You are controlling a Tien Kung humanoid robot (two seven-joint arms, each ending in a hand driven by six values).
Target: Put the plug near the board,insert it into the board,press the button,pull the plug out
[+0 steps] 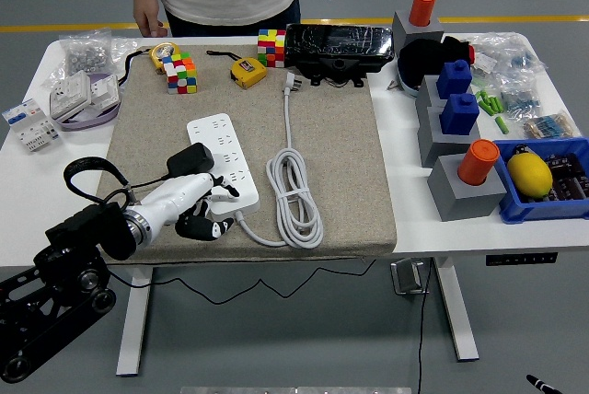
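The white worktop [433,228] you face carries a grey mat [340,155], and on this mat lies the white power board [224,161], its long axis running from the far left toward the near right, with the socket face up. From its near end a white cable [294,196] leaves, coils in a long loop just to the right of the board, and ends far back in a white plug [293,84] whose pins point away from you. The black plug [190,161], a blocky adapter, rests against the board's left edge, its thin black lead trailing left toward your arm. Your left hand [193,202] lies just on the near side of this black plug, white back uppermost, reaching toward the board's near end; its dark fingers [204,226] are loosely curled over that end and hold nothing. At the far side, a person's two hands [147,24] hang clear of the worktop.
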